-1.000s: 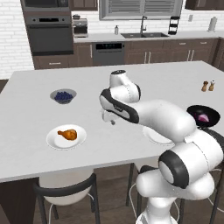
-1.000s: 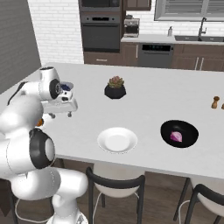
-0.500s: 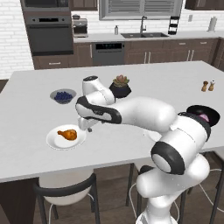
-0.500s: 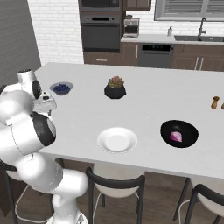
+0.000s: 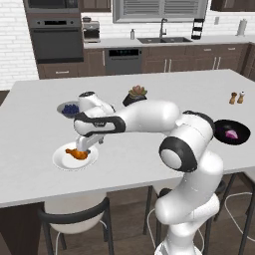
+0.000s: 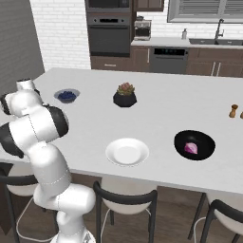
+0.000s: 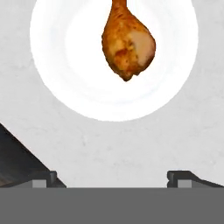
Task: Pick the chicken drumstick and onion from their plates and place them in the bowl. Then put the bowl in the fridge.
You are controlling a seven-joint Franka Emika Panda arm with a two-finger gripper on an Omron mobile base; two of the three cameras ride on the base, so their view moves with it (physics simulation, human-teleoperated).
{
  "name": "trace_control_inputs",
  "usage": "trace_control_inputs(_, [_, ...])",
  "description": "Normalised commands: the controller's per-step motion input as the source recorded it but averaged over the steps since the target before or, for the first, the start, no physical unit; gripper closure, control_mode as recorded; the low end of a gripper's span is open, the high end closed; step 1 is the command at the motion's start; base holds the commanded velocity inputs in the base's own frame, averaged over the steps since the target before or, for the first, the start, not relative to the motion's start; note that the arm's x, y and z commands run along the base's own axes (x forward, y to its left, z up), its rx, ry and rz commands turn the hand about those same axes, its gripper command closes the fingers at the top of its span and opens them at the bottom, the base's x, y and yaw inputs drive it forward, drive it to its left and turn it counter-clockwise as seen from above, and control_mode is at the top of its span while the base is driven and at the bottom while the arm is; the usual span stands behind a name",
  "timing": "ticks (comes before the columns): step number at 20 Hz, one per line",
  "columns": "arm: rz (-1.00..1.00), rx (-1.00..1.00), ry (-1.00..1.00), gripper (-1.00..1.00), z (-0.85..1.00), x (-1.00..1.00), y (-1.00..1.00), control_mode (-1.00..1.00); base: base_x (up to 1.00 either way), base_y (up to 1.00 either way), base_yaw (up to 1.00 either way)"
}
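Pincer (image 5: 81,148) swung left, now open over chicken drumstick (image 5: 77,154).

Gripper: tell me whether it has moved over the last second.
Yes. In the left base view the gripper has swung left, away from the plant pot, and now hangs open at the chicken drumstick on its plate.

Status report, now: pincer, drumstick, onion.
Pincer open, empty, above the plate. Chicken drumstick lying on it, untouched. Onion already in the black bowl. Nothing in the way.
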Motion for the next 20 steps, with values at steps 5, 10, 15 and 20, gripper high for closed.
trace_control_inputs(5, [0.11,0.0,0.0,-1.0,-0.51,0.64,0.35,-1.0,0.0,0.0,0.0])
trace_control_inputs(10, [0.06,0.0,0.01,-1.0,-0.28,0.48,0.19,-1.0,0.0,0.0,0.0])
trace_control_inputs(15, [0.0,0.0,0.09,-1.0,-0.15,0.16,0.17,-1.0,0.0,0.0,0.0])
trace_control_inputs(20, [0.0,0.0,0.09,-1.0,-0.33,0.02,0.07,-1.0,0.0,0.0,0.0])
